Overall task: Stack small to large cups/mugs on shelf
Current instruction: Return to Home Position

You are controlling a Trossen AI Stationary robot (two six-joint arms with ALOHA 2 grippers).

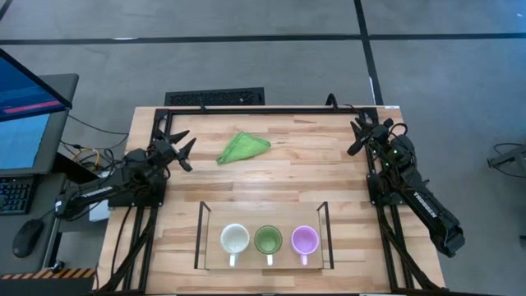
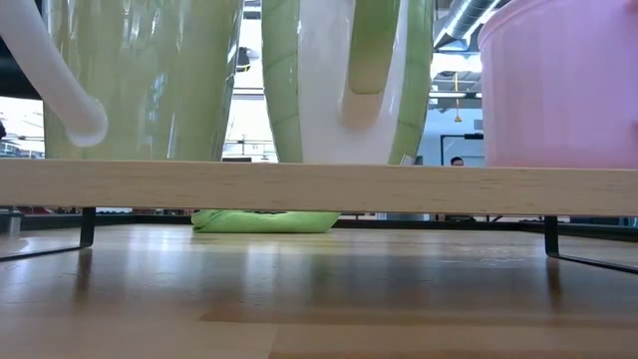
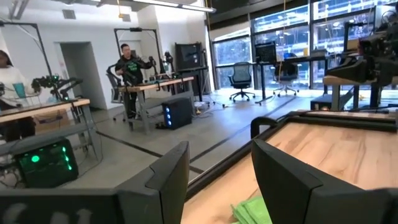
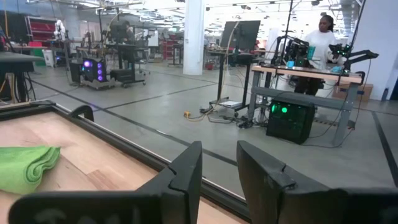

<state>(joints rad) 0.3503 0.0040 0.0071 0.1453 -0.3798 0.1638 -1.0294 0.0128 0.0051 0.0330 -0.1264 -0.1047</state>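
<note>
- The shelf (image 1: 263, 215) stands at the lower centre of the worktop (image 1: 279, 181) in the high view, with a thin black frame at each end.
- Three mugs stand upright in a row on the shelf's wooden top, each apart from its neighbour: the white mug (image 1: 234, 240) on the left, the green mug (image 1: 268, 240) in the middle and the light purple mug (image 1: 305, 240) on the right.
- Their handles all point toward the frame's bottom edge.
- A green cloth (image 1: 243, 147) lies crumpled on the worktop, above the shelf and a little left of centre, well apart from it.
- The left gripper (image 1: 187, 153) sits at the worktop's left edge, left of the cloth, with its jaws apart and nothing between them.
- The right gripper (image 1: 355, 137) sits at the upper right corner of the worktop, its jaws also apart and empty.
- Both wrist views show people at benches in the room beyond.
</note>
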